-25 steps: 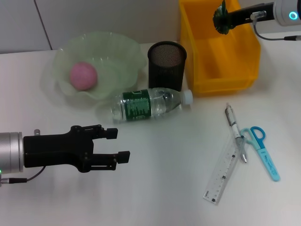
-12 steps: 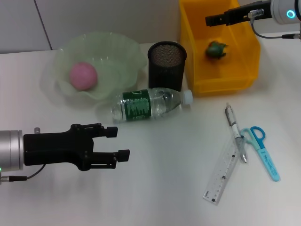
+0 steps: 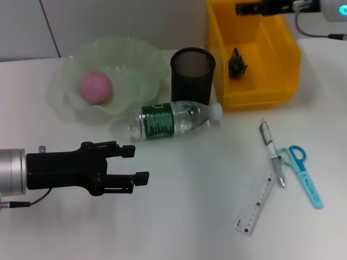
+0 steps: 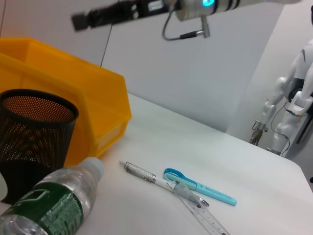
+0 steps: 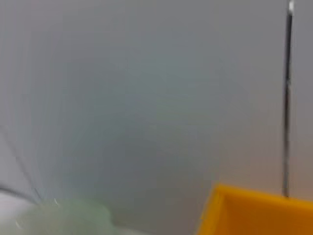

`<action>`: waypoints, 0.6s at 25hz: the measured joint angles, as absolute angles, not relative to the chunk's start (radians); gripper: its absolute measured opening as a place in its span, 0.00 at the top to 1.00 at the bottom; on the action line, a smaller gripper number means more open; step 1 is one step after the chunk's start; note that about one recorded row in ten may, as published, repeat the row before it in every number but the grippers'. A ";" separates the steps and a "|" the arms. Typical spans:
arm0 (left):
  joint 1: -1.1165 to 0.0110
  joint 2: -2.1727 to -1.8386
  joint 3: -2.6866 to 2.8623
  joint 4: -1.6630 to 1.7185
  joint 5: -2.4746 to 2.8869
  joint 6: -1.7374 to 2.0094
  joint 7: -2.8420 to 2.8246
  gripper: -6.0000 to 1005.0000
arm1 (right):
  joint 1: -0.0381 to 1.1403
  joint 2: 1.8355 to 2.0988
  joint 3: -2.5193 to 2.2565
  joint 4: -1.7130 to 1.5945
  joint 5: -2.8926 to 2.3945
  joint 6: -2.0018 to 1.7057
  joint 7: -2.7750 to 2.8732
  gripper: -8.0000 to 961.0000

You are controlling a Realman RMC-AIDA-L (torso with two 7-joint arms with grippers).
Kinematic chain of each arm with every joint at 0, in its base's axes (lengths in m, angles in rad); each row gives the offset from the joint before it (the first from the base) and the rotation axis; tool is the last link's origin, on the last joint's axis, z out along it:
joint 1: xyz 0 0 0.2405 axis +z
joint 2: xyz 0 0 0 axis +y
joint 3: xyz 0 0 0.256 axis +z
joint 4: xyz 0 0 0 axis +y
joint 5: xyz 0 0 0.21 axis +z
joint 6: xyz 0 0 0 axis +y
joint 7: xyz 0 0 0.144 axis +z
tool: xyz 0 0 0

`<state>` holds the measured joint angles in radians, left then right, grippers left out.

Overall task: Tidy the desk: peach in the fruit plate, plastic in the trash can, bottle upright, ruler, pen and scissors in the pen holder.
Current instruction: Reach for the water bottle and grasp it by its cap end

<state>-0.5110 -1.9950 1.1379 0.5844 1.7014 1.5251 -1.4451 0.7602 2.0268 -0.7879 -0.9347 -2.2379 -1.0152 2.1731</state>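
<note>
The plastic (image 3: 237,63) lies inside the yellow bin (image 3: 282,89), upper right. Above it the right gripper (image 3: 241,8) hovers (whether open or closed I cannot tell). The left gripper (image 3: 135,164) waits open, lower left.

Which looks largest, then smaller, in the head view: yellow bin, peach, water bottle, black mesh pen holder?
1. Yellow bin
2. Water bottle
3. Black mesh pen holder
4. Peach

Glossy yellow plastic bin (image 3: 276,81), black metal mesh pen holder (image 3: 192,73), clear plastic bottle (image 3: 173,120), translucent ruler (image 3: 256,203).
</note>
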 joint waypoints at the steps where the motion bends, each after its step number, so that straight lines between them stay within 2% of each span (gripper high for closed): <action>1: -0.511 -1.995 1.138 0.585 1.701 1.526 -1.445 0.18 | 0.692 2.027 -0.785 -0.977 -2.040 -1.073 2.086 0.13; 2: -0.511 -1.995 1.138 0.585 1.701 1.526 -1.445 0.18 | 0.692 2.027 -0.785 -0.977 -2.040 -1.073 2.086 0.13; 4: -0.512 -1.996 1.138 0.586 1.701 1.527 -1.442 0.18 | 0.576 2.015 -0.783 -0.996 -1.713 -1.201 1.939 0.13; 5: -0.512 -1.996 1.138 0.586 1.701 1.527 -1.442 0.18 | 0.576 2.015 -0.783 -0.996 -1.713 -1.201 1.939 0.13; 6: -0.512 -1.998 1.138 0.587 1.701 1.528 -1.442 0.18 | 0.524 1.998 -0.782 -0.975 -1.564 -1.311 1.854 0.13; 8: -0.512 -1.998 1.139 0.587 1.701 1.530 -1.442 0.18 | 0.502 1.989 -0.782 -0.960 -1.513 -1.367 1.824 0.13; 10: -0.513 -1.998 1.139 0.587 1.701 1.530 -1.442 0.18 | 0.466 1.965 -0.779 -0.923 -1.449 -1.487 1.769 0.13; 11: -0.513 -1.998 1.140 0.588 1.701 1.531 -1.442 0.18 | 0.446 1.939 -0.775 -0.881 -1.450 -1.589 1.729 0.13; 12: -0.513 -1.998 1.140 0.588 1.701 1.531 -1.442 0.18 | 0.446 1.939 -0.775 -0.881 -1.450 -1.589 1.729 0.13; 13: -0.513 -1.998 1.140 0.588 1.701 1.531 -1.442 0.18 | 0.439 1.913 -0.772 -0.839 -1.485 -1.659 1.699 0.13; 14: -0.513 -1.999 1.140 0.590 1.704 1.532 -1.442 0.18 | 0.438 1.898 -0.771 -0.820 -1.515 -1.692 1.684 0.13; 15: -0.513 -1.999 1.140 0.590 1.704 1.532 -1.442 0.18 | 0.438 1.898 -0.771 -0.820 -1.515 -1.692 1.684 0.13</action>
<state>-0.5133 -1.9986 1.1397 0.5896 1.7038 1.5319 -1.4418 0.4376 1.8977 -0.7707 -0.8195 -1.5153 -1.6915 1.6836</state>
